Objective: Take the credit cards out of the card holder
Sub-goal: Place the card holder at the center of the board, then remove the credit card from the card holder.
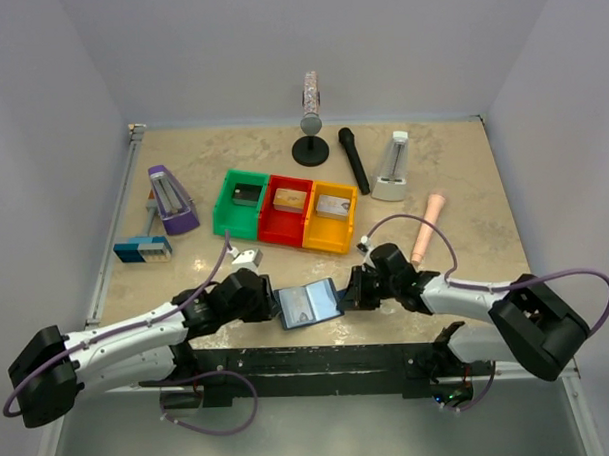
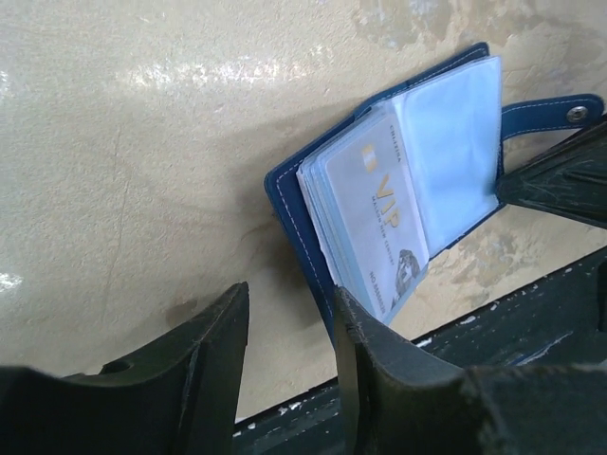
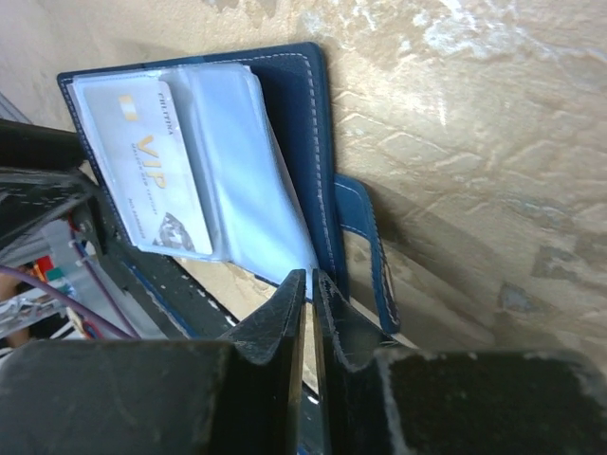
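Card holder (image 1: pixel 309 304) between left tool (image 1: pixel 272 305), right tool (image 1: pixel 348 291)

Green bin (image 1: pixel 222 205), red bin (image 1: pixel 283 233), yellow bin (image 1: pixel 327 240) side by side; black microphone (image 1: pixel 354 161) behind; purple metronome (image 1: pixel 170 200) left.

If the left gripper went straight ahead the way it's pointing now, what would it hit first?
Probably the open wallet: its blue edge lies just ahead of the left gripper, jaws open, though depth is unclear.

Beige marbled table (image 1: pixel 463 182) — card holder (image 1: pixel 310 304) open at near edge; three bins (image 1: pixel 285 234) mid-table; purple metronome (image 1: pixel 170 200), blue-white block (image 1: pixel 142 250) left; white metronome (image 1: pixel 392 168), microphone (image 1: pixel 353 159), stand (image 1: pixel 311 148) toward the back.
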Robot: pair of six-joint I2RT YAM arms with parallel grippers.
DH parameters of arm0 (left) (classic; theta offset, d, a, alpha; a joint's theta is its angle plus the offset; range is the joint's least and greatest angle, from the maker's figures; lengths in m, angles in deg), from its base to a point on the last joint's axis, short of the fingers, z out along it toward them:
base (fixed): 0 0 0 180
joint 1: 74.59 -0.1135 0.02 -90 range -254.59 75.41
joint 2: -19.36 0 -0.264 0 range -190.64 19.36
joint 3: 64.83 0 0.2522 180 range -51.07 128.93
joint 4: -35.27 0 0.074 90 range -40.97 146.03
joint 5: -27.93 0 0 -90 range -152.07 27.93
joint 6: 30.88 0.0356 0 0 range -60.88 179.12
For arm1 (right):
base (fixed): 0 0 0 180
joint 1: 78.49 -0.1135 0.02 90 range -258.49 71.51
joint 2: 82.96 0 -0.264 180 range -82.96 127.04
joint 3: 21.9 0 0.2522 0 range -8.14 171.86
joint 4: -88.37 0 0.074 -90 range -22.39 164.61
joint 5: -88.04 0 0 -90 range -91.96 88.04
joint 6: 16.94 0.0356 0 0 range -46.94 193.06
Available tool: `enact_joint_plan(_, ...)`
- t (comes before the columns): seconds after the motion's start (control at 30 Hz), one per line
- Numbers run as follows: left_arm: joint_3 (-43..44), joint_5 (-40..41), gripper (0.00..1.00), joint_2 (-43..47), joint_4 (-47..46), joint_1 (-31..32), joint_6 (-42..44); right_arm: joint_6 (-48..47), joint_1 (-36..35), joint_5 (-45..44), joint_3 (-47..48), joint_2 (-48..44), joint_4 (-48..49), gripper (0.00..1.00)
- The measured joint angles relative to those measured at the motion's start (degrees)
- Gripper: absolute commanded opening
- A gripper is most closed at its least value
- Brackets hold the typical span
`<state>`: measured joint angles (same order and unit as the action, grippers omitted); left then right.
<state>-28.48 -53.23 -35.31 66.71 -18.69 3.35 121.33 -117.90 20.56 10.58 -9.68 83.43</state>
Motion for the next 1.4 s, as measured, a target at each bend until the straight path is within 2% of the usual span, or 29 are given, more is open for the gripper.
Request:
enact_joint_plan(0.23,0.0,1.05,0.43,8.76,1.75,0.0,-0.2,-2.08,0.0,-2.99,0.11,-6.64,-8.7,0.21)
enact_joint_plan(0.37,0.0,0.55,0.41,10.36,0.42,0.0,-0.17,-3.76,-0.07,-5.11,1.95,-11.76,-15.37,0.22)
enact_joint_plan(0.47,0.0,-0.72,0.39,8.9,-1.88,0.0,-0.17,-4.98,-0.35,-6.6,4.46,-15.39,-19.23,0.23)
enact_joint_plan(0.77,0.0,-5.6,0.37,-4.83,-10.58,1.57,-0.5,-9.05,-3.26,-8.72,14.19,-22.29,-26.36,0.24)
enact_joint_plan(0.93,0.13,-6.6,0.37,-8.57,-12.87,2.23,-0.61,-10.99,-5.99,-8.66,19.02,-18.86,-27.39,0.24)
enact_joint_plan(1.1,0.02,-6.71,0.36,-7.69,-13.03,2.36,-0.68,-12.17,-7.37,-8.68,21.79,-12.35,-27.28,0.24)
enact_joint_plan(1.4,-5.03,-6.51,0.36,-3.41,-13.84,2.36,-2.4,-15.43,-8.11,-11.85,28.28,-0.22,-27.54,0.36)
